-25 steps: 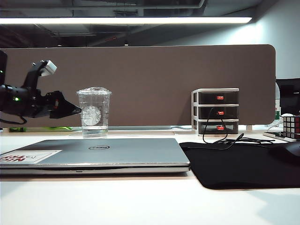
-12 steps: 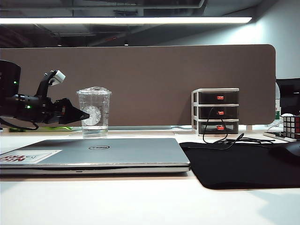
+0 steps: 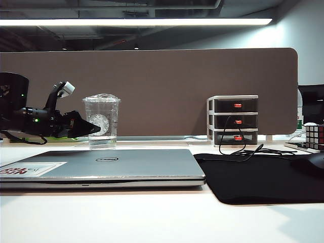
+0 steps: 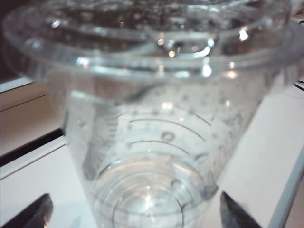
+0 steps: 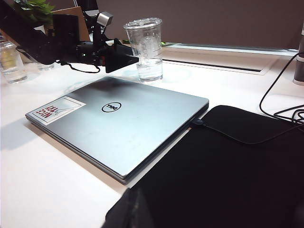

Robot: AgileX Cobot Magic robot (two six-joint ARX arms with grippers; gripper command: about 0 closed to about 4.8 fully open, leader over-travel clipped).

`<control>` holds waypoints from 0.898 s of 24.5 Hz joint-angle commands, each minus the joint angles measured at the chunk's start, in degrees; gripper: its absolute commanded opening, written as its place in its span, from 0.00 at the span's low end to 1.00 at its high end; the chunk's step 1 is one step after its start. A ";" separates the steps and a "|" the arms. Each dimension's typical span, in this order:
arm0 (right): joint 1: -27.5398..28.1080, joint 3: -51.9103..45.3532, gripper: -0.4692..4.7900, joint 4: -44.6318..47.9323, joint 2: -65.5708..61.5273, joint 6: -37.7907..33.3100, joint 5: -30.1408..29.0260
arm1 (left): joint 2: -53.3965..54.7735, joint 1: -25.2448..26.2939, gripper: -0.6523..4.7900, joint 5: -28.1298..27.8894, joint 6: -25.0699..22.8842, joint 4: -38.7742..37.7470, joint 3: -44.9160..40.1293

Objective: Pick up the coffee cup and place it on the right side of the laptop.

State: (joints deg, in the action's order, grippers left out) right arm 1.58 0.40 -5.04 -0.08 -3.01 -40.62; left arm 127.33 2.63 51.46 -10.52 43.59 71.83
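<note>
laptop (image 3: 101,164) – Dell logo | left pincer (image 3: 93,129) released, at coffee cup (image 3: 102,121) | right pincer unseen

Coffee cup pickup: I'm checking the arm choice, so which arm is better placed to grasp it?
Left. The left gripper is open beside the coffee cup; the right gripper hangs far off, near the black mat.
</note>
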 commanded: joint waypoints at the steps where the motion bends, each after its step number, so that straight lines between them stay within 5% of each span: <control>1: -0.04 -0.37 0.09 0.55 0.11 0.07 -0.24 | 0.33 -0.50 1.00 1.36 0.02 0.04 1.77; 22: -0.07 -0.37 0.09 0.55 0.09 0.07 -0.46 | 7.37 -6.05 1.00 -1.95 2.16 0.72 12.04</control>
State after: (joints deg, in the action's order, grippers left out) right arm 1.56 0.40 -5.06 -0.08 -3.01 -40.80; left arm 134.74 -3.29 49.47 -8.32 42.65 83.55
